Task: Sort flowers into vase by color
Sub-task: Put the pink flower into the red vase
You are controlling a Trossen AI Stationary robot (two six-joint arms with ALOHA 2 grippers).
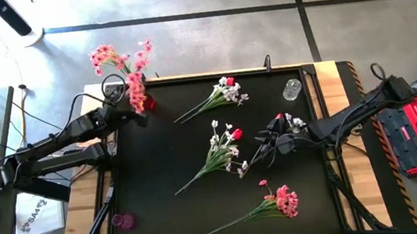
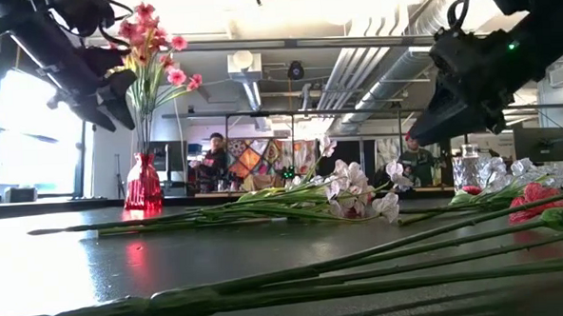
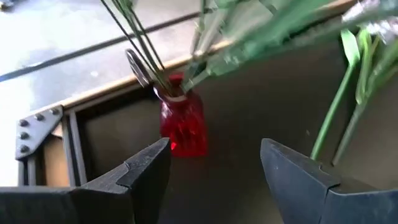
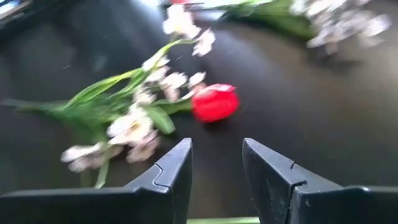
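Pink blossom sprays (image 1: 128, 67) stand in the small red glass vase (image 1: 146, 102); left end effector (image 3: 214, 165) open, empty. Right end effector (image 4: 217, 163) half-open, empty, over the red tulip bud (image 4: 214, 102); four bunches remain.

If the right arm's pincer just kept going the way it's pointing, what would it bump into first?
Most likely the red tulip bud, which sits just ahead of the right pincer among the white blossoms lying mid-table. The pincer is open and empty. How far off the bud lies is hard to judge.
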